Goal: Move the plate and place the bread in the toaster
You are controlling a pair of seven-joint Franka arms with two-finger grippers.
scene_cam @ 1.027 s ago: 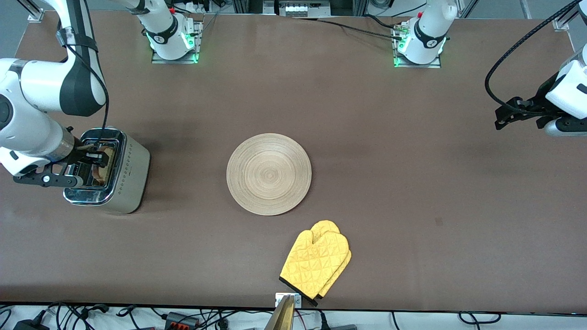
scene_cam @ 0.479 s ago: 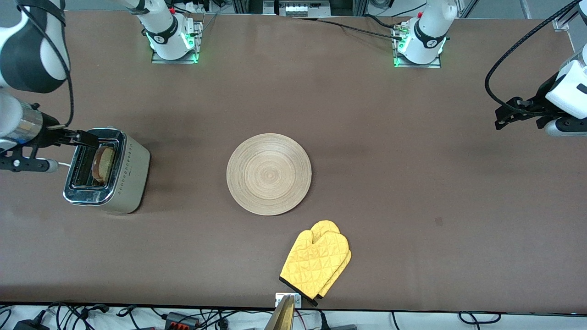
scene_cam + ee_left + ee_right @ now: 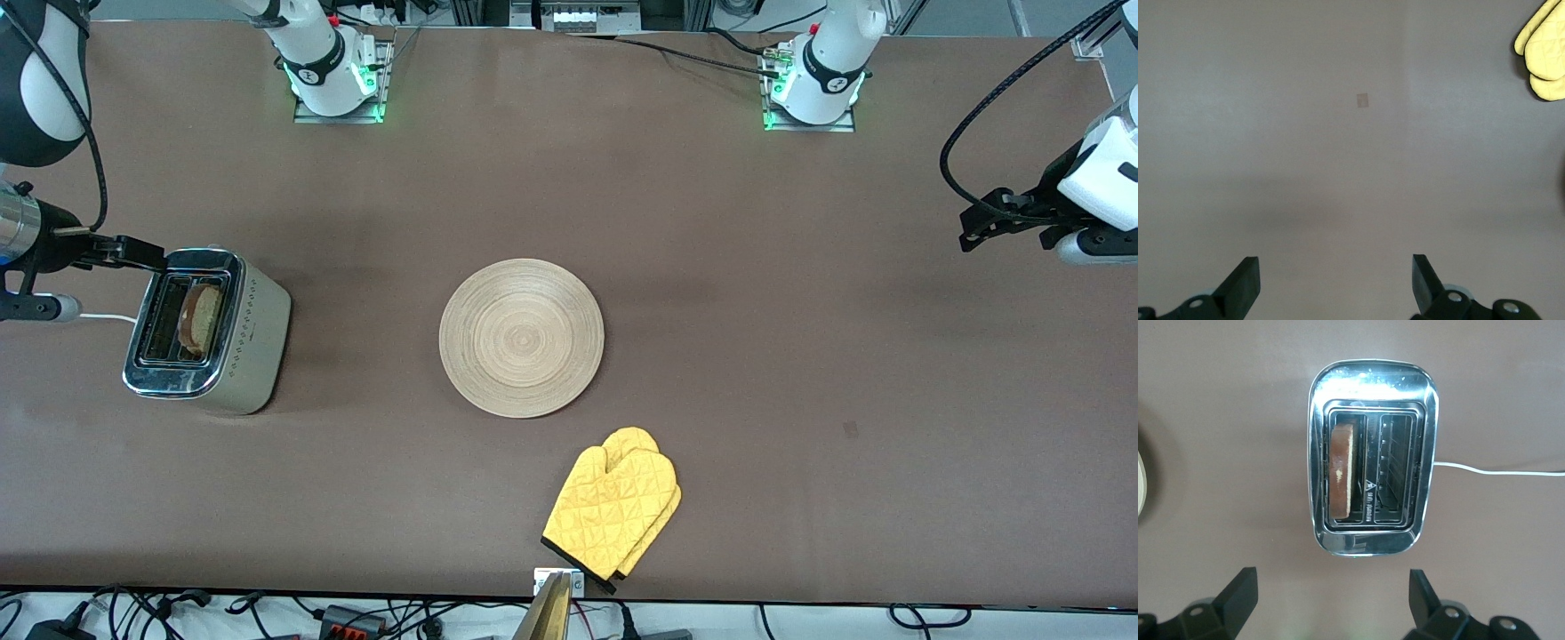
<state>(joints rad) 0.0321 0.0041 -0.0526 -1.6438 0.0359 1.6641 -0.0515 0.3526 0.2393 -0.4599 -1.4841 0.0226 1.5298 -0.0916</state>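
The round pale wooden plate (image 3: 522,338) lies bare at the middle of the table. Toward the right arm's end stands the chrome-topped toaster (image 3: 209,331) (image 3: 1371,457). The bread (image 3: 203,317) (image 3: 1342,480) stands upright in its slot nearer the plate; the other slot is empty. My right gripper (image 3: 147,255) (image 3: 1331,587) hangs open and empty over the table just off the toaster's end. My left gripper (image 3: 976,222) (image 3: 1336,267) waits open and empty over bare table at the left arm's end.
A yellow quilted oven mitt (image 3: 613,511) (image 3: 1543,50) lies near the table's front edge, nearer the camera than the plate. The toaster's white cord (image 3: 107,316) (image 3: 1498,471) trails off toward the right arm's end. The plate's rim (image 3: 1140,490) shows at the right wrist view's edge.
My right gripper opened, let go of the bread in the toaster slot, then rose and drew back off the toaster. The left arm has not moved.
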